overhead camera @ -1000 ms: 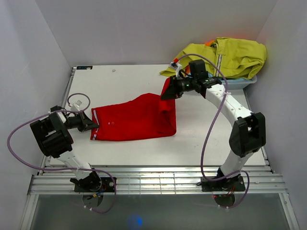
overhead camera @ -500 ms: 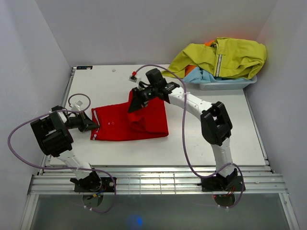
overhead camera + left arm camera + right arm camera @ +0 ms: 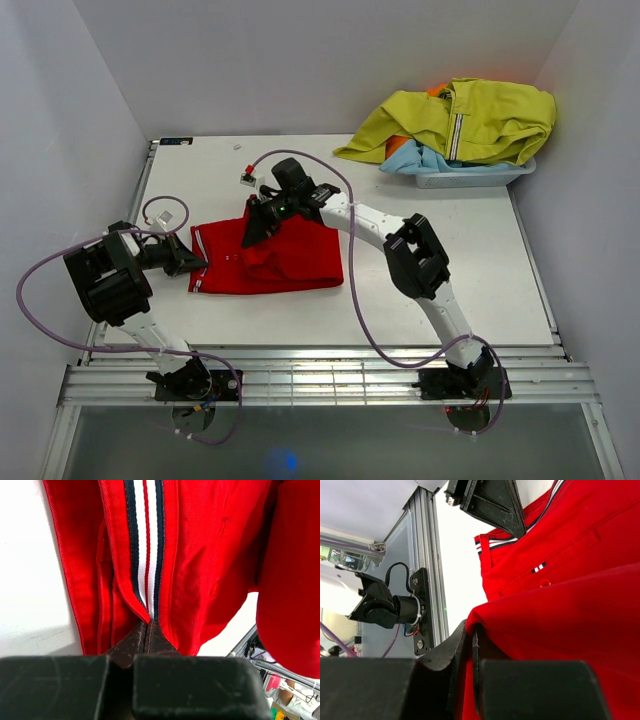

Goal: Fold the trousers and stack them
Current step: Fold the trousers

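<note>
The red trousers (image 3: 290, 255) lie folded over on the table's left half, waistband at the left. My left gripper (image 3: 193, 258) is shut on the striped waistband edge (image 3: 146, 570) at the trousers' left end. My right gripper (image 3: 252, 228) is shut on a fold of the red cloth (image 3: 560, 630) and holds it above the trousers' left part, with the leg layer draped over the lower layer. In the right wrist view the left gripper (image 3: 495, 502) shows at the top, on the waistband.
A clear bin (image 3: 470, 175) at the back right holds a yellow-green jacket (image 3: 470, 120) and a light blue garment (image 3: 430, 160). White walls enclose the table on three sides. A rail (image 3: 330, 375) runs along the near edge.
My right gripper has carried the trouser legs from the back right leftward across the table, folding them over the waist part. The left gripper has stayed on the waistband.
</note>
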Motion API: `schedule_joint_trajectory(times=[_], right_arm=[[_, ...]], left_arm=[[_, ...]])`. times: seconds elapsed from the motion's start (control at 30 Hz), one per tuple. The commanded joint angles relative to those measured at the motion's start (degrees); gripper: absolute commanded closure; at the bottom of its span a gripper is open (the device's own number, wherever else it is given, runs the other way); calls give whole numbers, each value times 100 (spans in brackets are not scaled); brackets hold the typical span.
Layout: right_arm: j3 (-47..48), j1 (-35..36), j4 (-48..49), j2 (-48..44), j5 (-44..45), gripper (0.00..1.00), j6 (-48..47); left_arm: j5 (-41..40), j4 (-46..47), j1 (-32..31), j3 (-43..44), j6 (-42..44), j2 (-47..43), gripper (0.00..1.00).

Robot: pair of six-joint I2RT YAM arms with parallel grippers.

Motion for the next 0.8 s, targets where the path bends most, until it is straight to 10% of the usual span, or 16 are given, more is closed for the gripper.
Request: schedule_joint_trajectory(times=[0.0, 0.77], right_arm=[[270, 114, 791, 66, -114, 92, 473], [621, 536, 1961, 637, -289, 92, 1608]], left_arm=[[100, 16, -44, -1, 9, 56, 100], [249, 86, -53, 26, -35, 320, 100]])
